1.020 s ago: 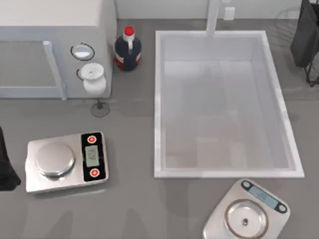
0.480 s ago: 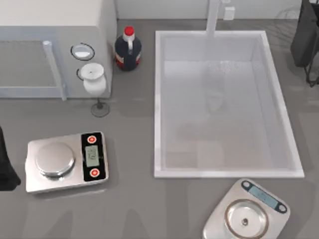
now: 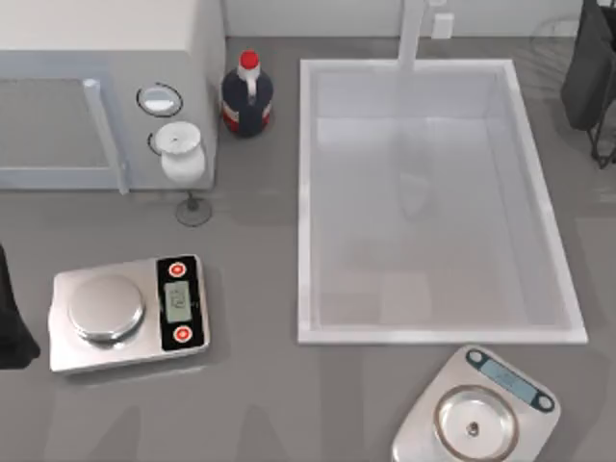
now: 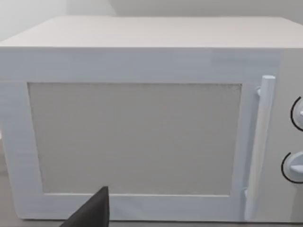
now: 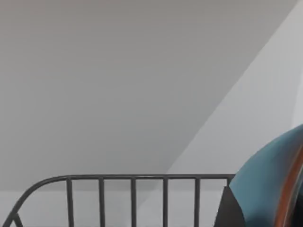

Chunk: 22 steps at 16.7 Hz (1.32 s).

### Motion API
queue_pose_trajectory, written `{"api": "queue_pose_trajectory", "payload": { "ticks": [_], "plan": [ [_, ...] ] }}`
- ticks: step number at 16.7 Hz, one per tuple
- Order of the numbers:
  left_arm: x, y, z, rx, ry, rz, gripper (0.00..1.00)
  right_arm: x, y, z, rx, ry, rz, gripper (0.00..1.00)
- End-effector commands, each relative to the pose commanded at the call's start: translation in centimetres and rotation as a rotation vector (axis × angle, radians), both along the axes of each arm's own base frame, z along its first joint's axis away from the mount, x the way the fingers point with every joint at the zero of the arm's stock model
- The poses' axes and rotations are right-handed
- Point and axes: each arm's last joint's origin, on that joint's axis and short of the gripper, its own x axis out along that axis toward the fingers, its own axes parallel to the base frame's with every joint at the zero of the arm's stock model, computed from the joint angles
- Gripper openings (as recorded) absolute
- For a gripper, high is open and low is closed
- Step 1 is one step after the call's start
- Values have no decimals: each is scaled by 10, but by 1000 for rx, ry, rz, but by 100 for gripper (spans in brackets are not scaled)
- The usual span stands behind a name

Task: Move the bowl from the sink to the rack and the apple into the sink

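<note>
The bowl [image 5: 272,182] is seen close against the right claw, just beside and above the rack [image 5: 118,189] wires at the worktop's far right, though whether it is clamped cannot be told.

Sink [image 3: 544,207] was white; bowl [image 5: 270,182] blue with reddish-brown rim; rack [image 5: 132,178] wires grey; table [image 3: 255,279] grey.
</note>
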Motion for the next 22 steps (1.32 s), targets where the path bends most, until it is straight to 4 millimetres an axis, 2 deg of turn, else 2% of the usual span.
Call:
{"api": "queue_pose_trajectory", "payload": {
  "ticks": [7, 18, 22],
  "plan": [
    [0, 0, 0, 0, 0, 0, 100, 0, 0, 0, 0, 0, 0, 98],
    [0, 0, 0, 0, 0, 0, 100, -2, 0, 2, 0, -1, -2, 100],
    [0, 0, 0, 0, 0, 0, 100, -25, 15, 23, -4, -11, -1, 100]
  ]
}}
